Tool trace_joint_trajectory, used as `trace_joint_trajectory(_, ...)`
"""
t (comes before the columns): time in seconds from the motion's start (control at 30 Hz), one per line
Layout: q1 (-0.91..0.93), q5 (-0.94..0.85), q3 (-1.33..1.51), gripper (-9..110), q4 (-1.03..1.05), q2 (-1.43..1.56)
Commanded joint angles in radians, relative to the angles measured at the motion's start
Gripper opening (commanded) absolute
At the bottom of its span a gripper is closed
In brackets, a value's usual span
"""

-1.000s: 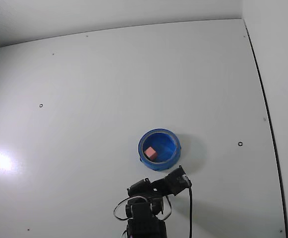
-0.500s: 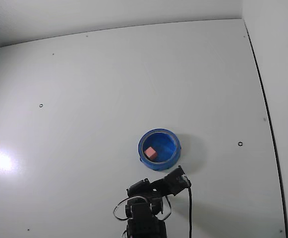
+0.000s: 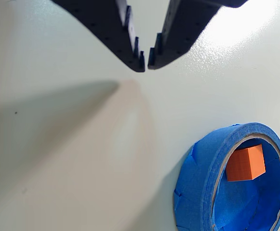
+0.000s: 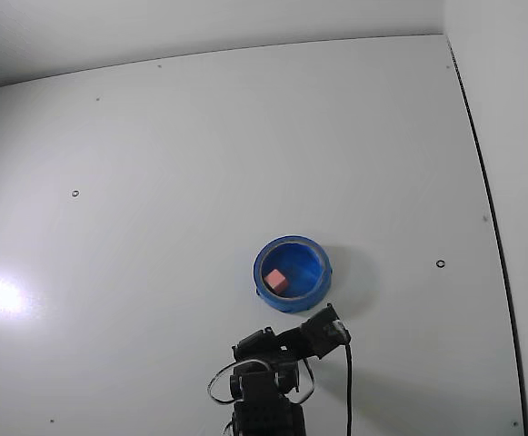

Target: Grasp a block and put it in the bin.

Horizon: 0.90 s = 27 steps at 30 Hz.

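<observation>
The block is a small orange-red cube lying inside the bin, a round blue bowl with a thick rim at the lower right of the wrist view. In the fixed view the block rests left of centre in the bin. My gripper hangs at the top of the wrist view, up and to the left of the bin and apart from it. Its black fingertips nearly touch, with nothing between them. In the fixed view the folded arm sits just below the bin, and the fingertips do not show clearly there.
The white table carries small screw holes and another hole right of the bin. A dark seam marks the table's right edge. A black cable hangs beside the arm. A glare spot lies at the left.
</observation>
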Motion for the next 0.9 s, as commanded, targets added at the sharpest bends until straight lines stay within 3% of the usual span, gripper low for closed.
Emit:
trace_joint_trajectory(0.0, -0.006, -0.009, -0.011, 0, -0.011, 0.008)
trace_joint_trajectory(0.2, -0.002, -0.002, -0.011, 0, -0.011, 0.008)
trace_joint_trajectory(0.43, -0.006, 0.187, -0.011, 0, -0.006, 0.009)
trace_joint_trajectory(0.87, -0.006, 0.133, -0.011, 0, -0.003, 0.009)
